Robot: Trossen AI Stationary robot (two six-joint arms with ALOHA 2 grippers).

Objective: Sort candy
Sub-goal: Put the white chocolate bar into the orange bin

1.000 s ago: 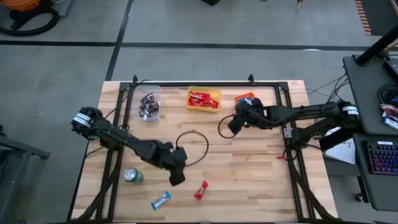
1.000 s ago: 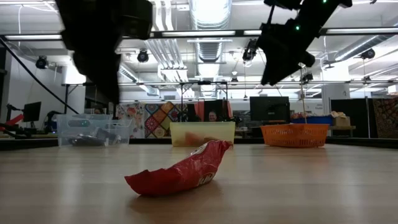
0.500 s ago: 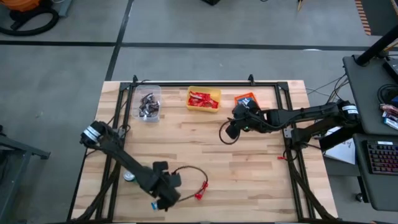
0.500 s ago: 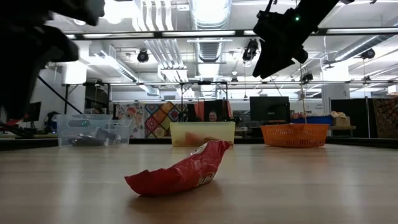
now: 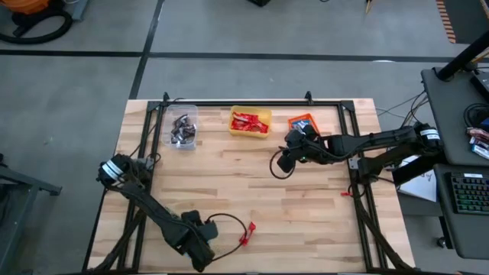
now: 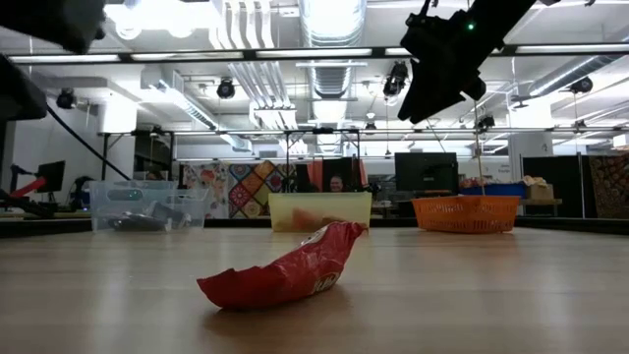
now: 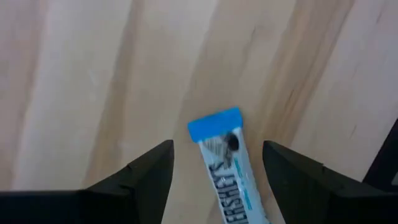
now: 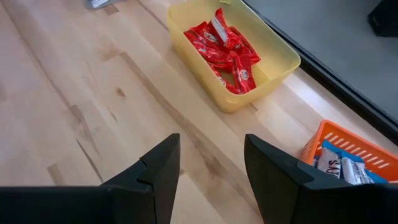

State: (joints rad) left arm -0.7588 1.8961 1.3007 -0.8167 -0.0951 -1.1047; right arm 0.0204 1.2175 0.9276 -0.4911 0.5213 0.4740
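At the table's front edge, the left gripper (image 7: 214, 171) spreads its fingers wide either side of a blue-and-white candy bar (image 7: 225, 165), apparently not touching; wrapper reads "HERSHEY'S". Right gripper (image 8: 208, 165) open, empty.

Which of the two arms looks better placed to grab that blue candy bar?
The left. Its gripper is open right over the blue candy bar, one finger on each side. The right gripper hangs far off by the yellow bin.

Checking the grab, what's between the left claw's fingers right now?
In the left wrist view, a blue-and-white candy bar lies on bare wood between the open left claw fingers, untouched.
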